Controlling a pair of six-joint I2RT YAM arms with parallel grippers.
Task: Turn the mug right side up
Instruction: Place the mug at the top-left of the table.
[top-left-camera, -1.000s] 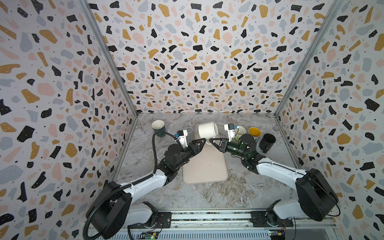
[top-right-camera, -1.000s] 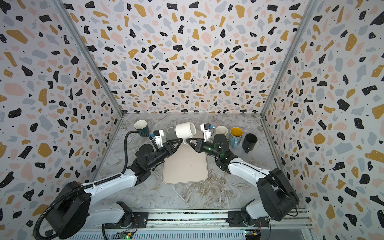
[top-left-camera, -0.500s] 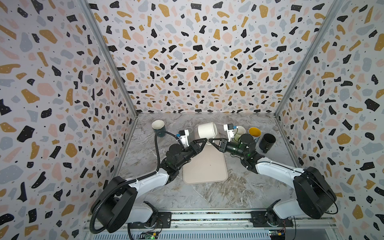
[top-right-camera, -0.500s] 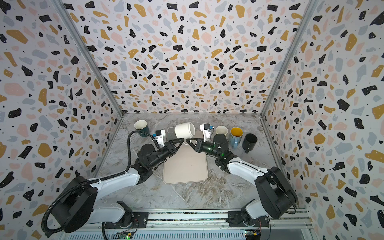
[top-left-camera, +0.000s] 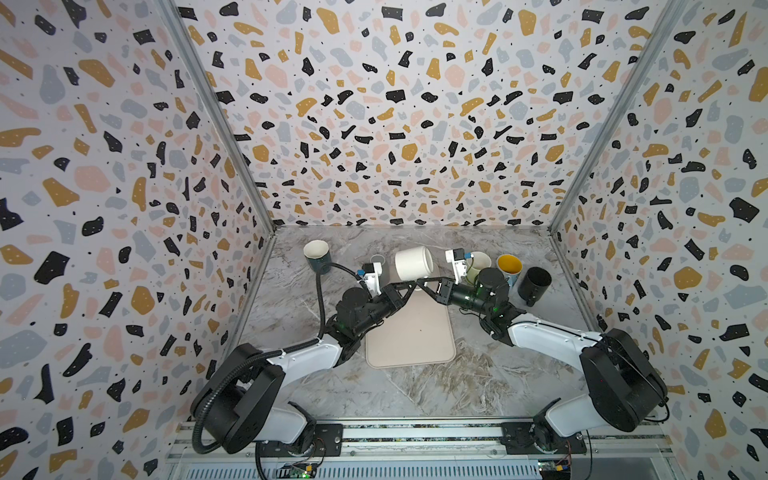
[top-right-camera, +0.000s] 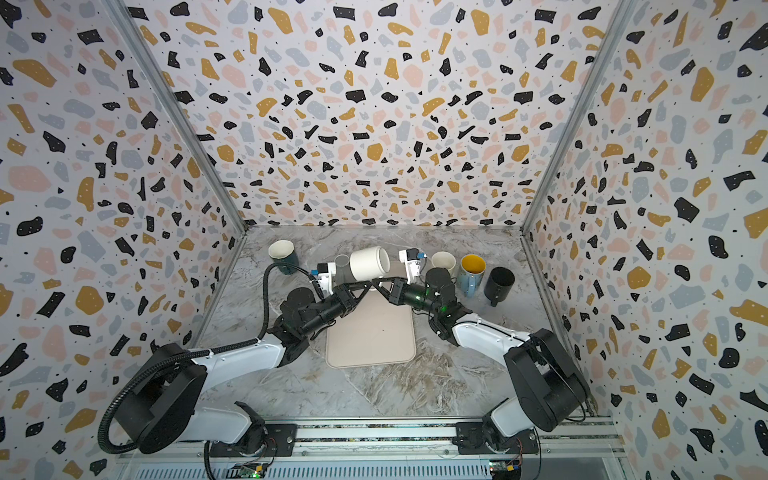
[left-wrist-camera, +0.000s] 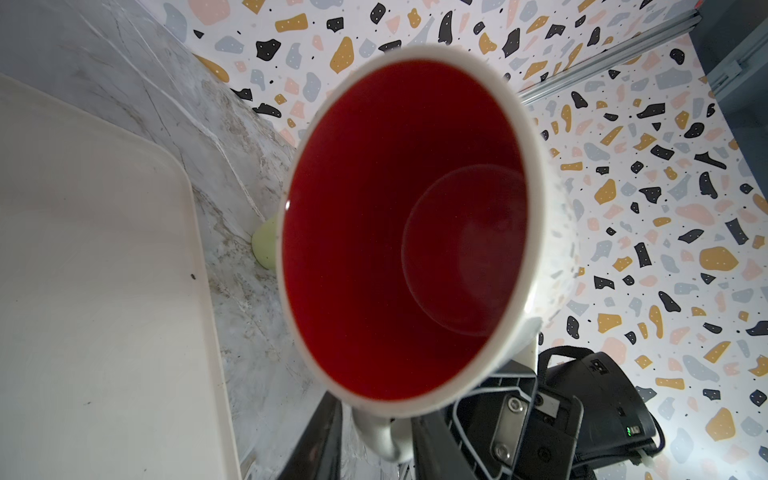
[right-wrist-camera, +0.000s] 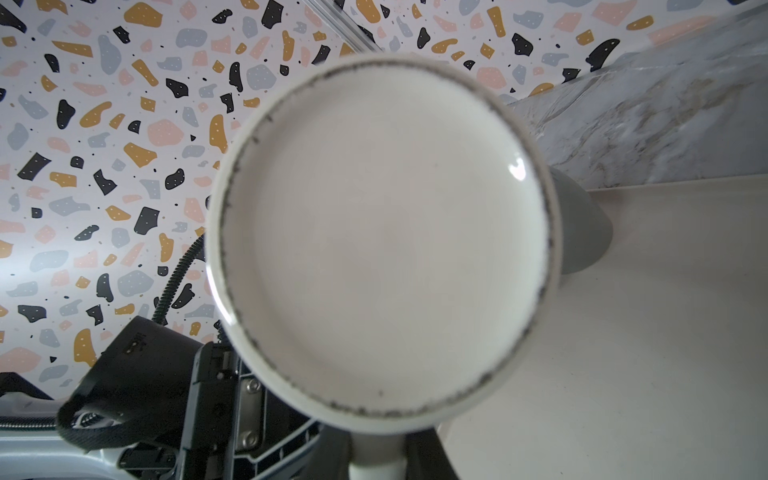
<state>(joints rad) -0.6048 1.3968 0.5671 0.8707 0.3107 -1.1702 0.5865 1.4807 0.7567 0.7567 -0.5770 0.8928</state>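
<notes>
**Left gripper** (top-left-camera: 410, 285): jaws set narrowly either side of the handle (left-wrist-camera: 380, 436); whether they pinch it cannot be told.

**White mug** (top-left-camera: 412, 262), red inside: aloft over the far end of the beige mat (top-left-camera: 409, 332), lying on its side. Long axis roughly level and running arm to arm, mouth toward the left arm, base toward the right, handle hanging beneath.

**Right gripper** (top-left-camera: 420, 284): clamped on the same handle, carrying the mug.

Both arms are equally near. Righting likely means swinging the base downward.
</notes>
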